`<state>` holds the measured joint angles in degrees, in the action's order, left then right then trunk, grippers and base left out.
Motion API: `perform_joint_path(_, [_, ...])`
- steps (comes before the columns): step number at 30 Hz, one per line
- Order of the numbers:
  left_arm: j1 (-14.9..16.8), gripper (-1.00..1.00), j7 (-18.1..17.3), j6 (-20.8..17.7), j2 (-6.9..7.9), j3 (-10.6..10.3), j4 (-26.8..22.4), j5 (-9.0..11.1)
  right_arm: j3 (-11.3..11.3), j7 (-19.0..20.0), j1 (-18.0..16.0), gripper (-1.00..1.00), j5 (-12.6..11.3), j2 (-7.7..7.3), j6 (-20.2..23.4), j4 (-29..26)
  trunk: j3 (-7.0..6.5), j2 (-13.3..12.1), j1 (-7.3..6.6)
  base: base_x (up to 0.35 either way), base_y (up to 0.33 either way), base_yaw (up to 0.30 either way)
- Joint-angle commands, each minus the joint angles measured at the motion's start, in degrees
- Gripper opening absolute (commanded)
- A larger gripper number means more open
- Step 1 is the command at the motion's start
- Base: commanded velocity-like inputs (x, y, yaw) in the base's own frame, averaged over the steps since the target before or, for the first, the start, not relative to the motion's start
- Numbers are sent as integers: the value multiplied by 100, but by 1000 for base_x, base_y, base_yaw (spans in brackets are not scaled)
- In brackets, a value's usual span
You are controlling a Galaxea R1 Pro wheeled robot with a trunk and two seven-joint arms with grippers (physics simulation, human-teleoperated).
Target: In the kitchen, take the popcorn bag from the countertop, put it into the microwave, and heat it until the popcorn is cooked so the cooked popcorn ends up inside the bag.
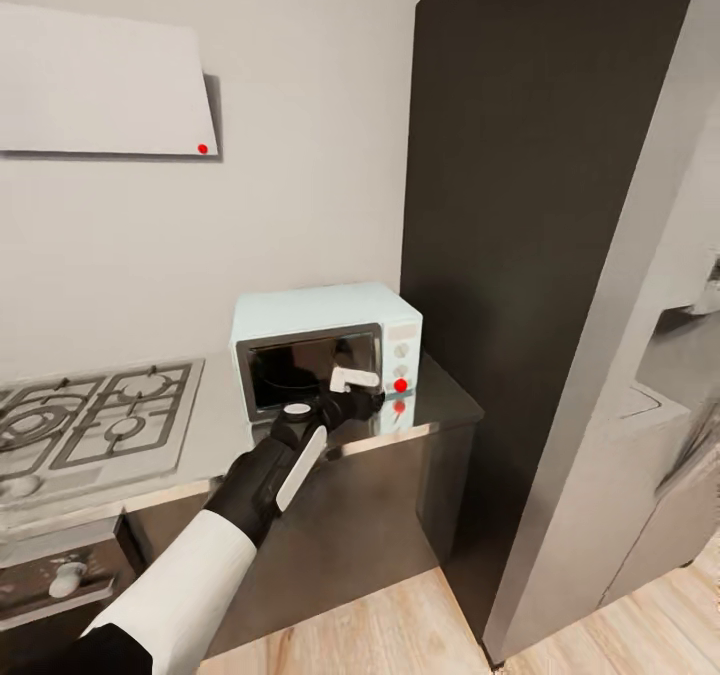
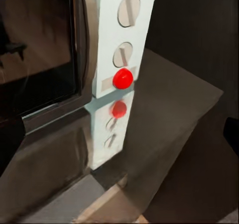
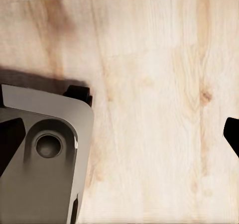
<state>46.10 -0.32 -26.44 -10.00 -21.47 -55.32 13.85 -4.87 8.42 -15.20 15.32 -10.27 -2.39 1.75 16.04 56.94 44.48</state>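
Popcorn bag: whereabouts not determinable, the dark glass door giving no clear sight of the interior of the small pale mint-blue microwave [image 1: 320, 317]. Judged, as a bag of popcorn, to be light, soft and easily crushed; best taken across its sides with a gentle squeeze and kept upright, never pinched hard enough to collapse the walls or spill the contents. Microwave standing at the far right end of the smooth grey reflective countertop [image 1: 445, 400], just left of the tall dark-sided fridge [image 1: 520, 205] and right of the gas hob with grey grates [image 1: 95, 415]; door apparently closed. Left gripper [image 1: 365, 395] reached forward over the near counter edge, close to the lower right corner of the door and just left of the white control panel; jaws apart, as judged from the dark fingertips [image 2: 11, 139] at opposite margins of the left wrist view, nothing between them. Round red button [image 2: 123, 78] at the bottom of the panel, beneath two pale knobs, mirrored in the steel below. Likely step in hand: reaching for that button or for the door edge; which of the two cannot be told. Right gripper [image 3: 119, 134] hanging low, pointed down at the pale wooden floor [image 3: 149, 59], beside a grey rounded part of the robot's base [image 3: 45, 159]; jaws likewise apart, empty.
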Motion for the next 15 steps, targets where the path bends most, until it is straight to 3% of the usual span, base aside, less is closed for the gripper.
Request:
perform_joint_path(1, [4, 100, -3, -28, 0, -32, -6, 21, -49, 10, -9, 100, 50, -2, -25, 18, 8, 6, -3, -341, 0, 0])
perform_joint_path(13, [4, 100, -49, -21, 0, -70, 23, 28, -49, 10, -9, 100, 48, -2, -10, 18, 8, 6, -3, -328, -7, 0])
perform_joint_path(15, [6, 100, -100, -26, 0, -74, 47, 158, -49, 9, -9, 100, 49, -13, -14, 18, 8, 6, -3, -92, -12, 0])
